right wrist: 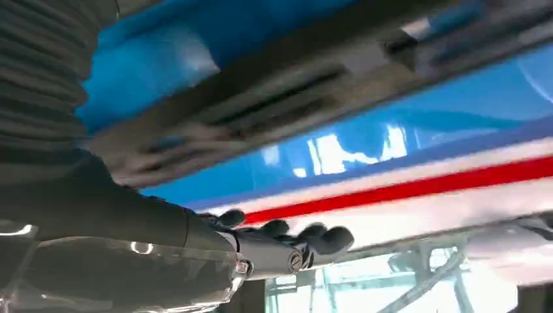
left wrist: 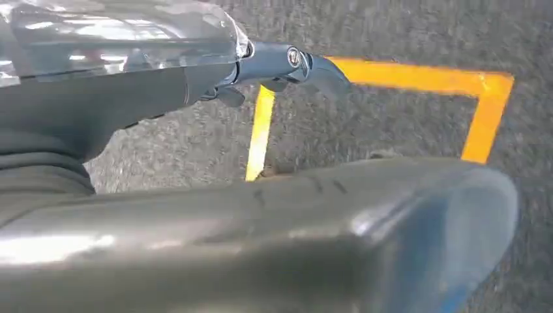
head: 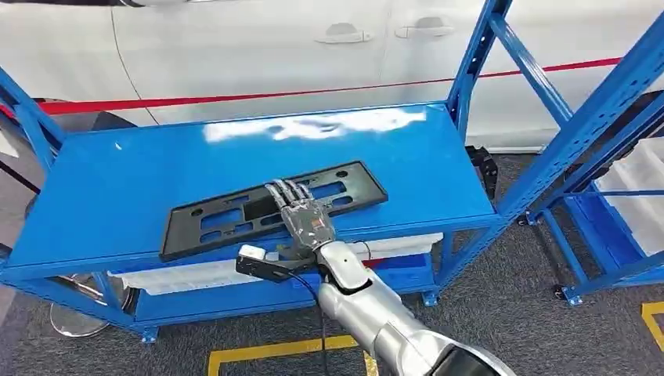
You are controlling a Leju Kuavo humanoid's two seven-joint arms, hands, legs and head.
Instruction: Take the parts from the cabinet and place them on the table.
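Bodywork of a white car (head: 235, 47) with a red stripe fills the space behind everything I face. In front of it stands the blue worktop (head: 117, 188), a shelf-like steel frame with a lower level holding white trays (head: 188, 274). A second blue rack (head: 595, 157) stands to my right, close beside the worktop's corner post. On the grey floor, yellow tape (head: 274, 348) marks a box near my feet.

The black plastic part (head: 227, 215), a long flat panel with slots, lies on the worktop near its front edge. My right robot hand (head: 301, 211) hovers above it, fingers stretched forward side by side, gripping nothing.

My left robot hand (left wrist: 287, 68) hangs over the floor; it is open and empty.

My right wrist view shows the part blurred, close alongside the hand.
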